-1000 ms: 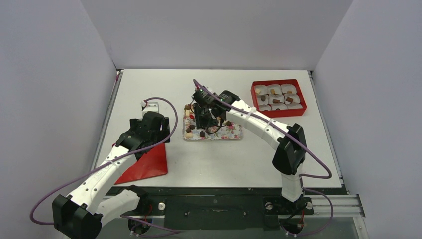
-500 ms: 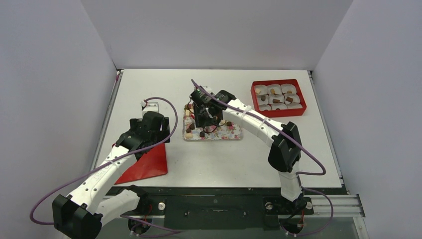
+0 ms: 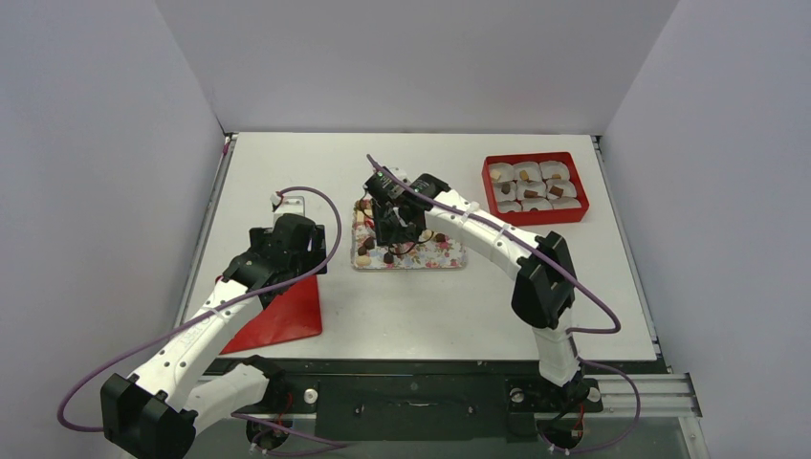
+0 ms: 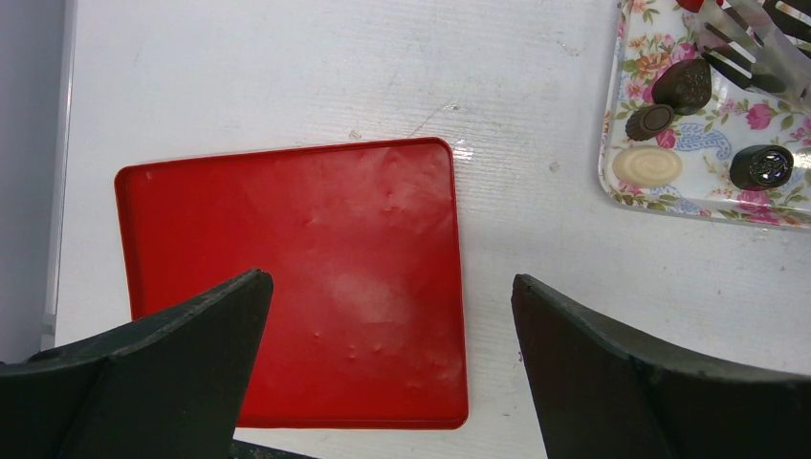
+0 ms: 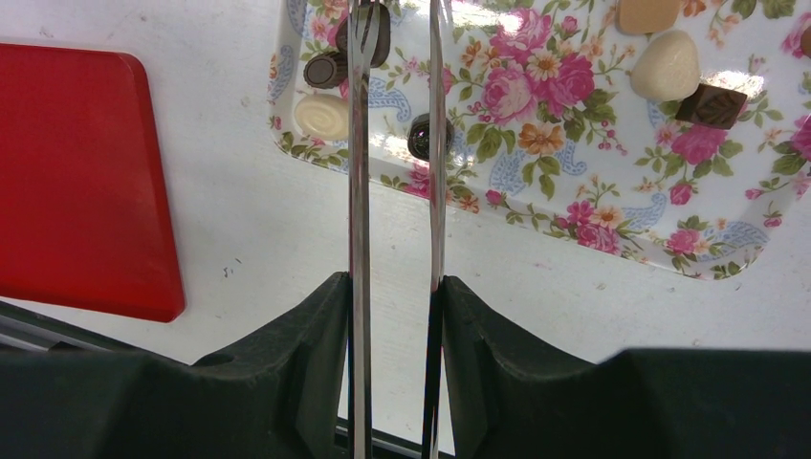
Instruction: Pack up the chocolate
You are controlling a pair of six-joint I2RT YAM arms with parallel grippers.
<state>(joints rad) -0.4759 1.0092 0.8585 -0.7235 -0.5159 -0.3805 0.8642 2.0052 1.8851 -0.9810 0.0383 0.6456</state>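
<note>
Several chocolates lie on the flower-patterned tray (image 5: 574,239): a dark round one (image 5: 325,69), a cream oval (image 5: 320,115), another dark round one (image 5: 426,134) and a brown cube (image 5: 712,103). My right gripper (image 5: 394,282) is shut on metal tongs (image 5: 360,191). The tongs' tips stand slightly apart over a dark chocolate (image 5: 379,38) at the tray's left end; I cannot tell whether they touch it. My left gripper (image 4: 387,287) is open and empty above the red lid (image 4: 287,287). The tray (image 4: 708,196) and the tongs' tips (image 4: 756,38) show at the left wrist view's top right.
A red box (image 3: 534,218) with white paper cups, some holding chocolates, stands at the back right. The red lid (image 3: 282,316) lies at the front left, under my left gripper (image 3: 287,244). The tray (image 3: 449,256) sits mid-table under my right gripper (image 3: 394,225).
My right arm has shifted slightly left over the tray with the tongs. The left arm has not moved.
</note>
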